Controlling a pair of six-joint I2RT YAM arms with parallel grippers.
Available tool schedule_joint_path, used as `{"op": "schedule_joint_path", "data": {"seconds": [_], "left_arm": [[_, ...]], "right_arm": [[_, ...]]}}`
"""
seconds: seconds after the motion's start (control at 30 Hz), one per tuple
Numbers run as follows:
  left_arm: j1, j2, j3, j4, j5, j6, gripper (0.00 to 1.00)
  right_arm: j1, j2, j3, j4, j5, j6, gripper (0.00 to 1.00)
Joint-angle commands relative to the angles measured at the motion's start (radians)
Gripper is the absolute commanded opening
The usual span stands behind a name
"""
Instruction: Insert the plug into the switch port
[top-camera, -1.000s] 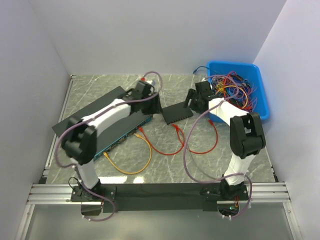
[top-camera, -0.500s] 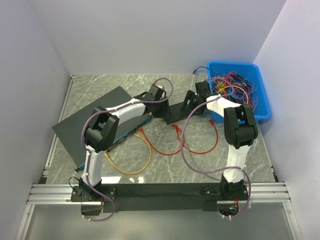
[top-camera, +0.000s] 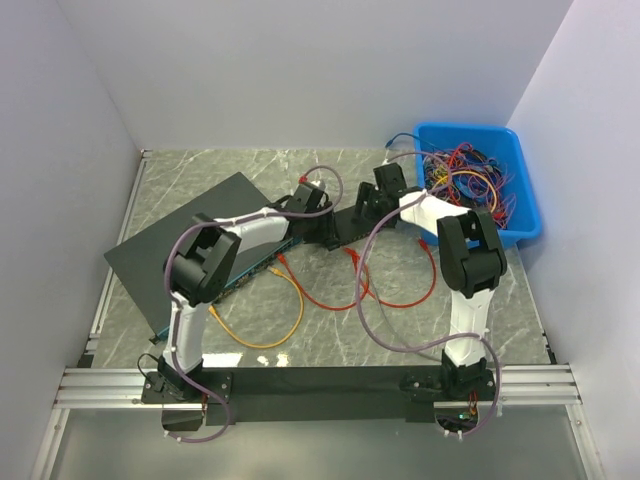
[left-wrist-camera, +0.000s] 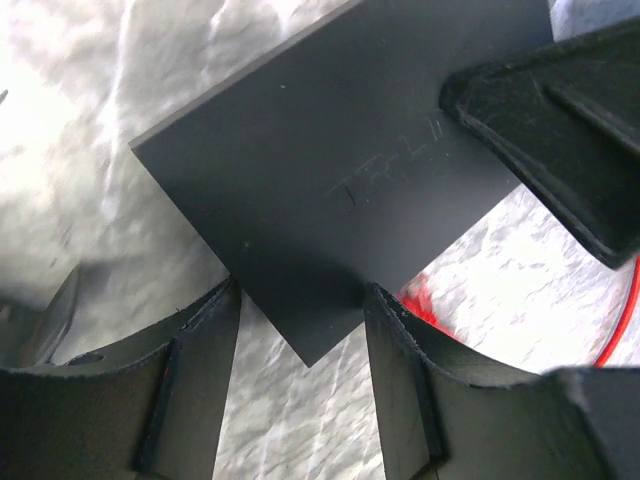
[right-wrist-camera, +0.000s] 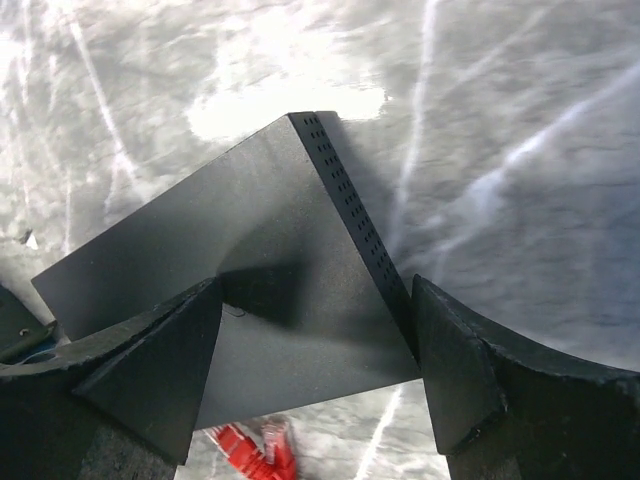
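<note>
A small black switch (top-camera: 346, 226) lies on the marble table, with both grippers at it. My left gripper (top-camera: 325, 228) is open, and one corner of the switch (left-wrist-camera: 330, 170) pokes between its fingers (left-wrist-camera: 200, 350). My right gripper (top-camera: 367, 210) is open wide over the opposite end. Its fingers straddle the switch (right-wrist-camera: 270, 260), the right finger (right-wrist-camera: 450, 370) against the vented side. The red plug (right-wrist-camera: 250, 445) lies on the table just beyond the switch's near edge, at the end of the red cable (top-camera: 400, 300). The switch's ports are hidden.
A long flat black unit (top-camera: 185, 230) with a blue front lies at the left, an orange cable (top-camera: 270, 340) looping before it. A blue bin (top-camera: 525, 190) full of tangled cables stands at the back right. White walls enclose the table on three sides.
My left arm has swung right from the long black unit to the small switch. The right gripper has shifted a little left over the switch's far end.
</note>
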Motion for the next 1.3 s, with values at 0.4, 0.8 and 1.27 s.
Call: {"op": "schedule_joint_path", "data": {"seconds": [0.4,0.8,1.27], "left_arm": [[-0.193,-0.259,-0.389,0.174,-0.041,-0.126,0.56],[-0.236,-0.419,-0.505,0.151,-0.1,-0.166,0.56],[-0.231,-0.466,-0.48,0.074,-0.192,-0.132,0.57]], "right_arm": [[0.244,-0.045,-0.147,-0.02,-0.029,0.035,0.8],[0.298,-0.162,-0.199,-0.073,0.147,0.015,0.81],[0.296,-0.524,-0.374,-0.153,0.396,0.003,0.86]]}}
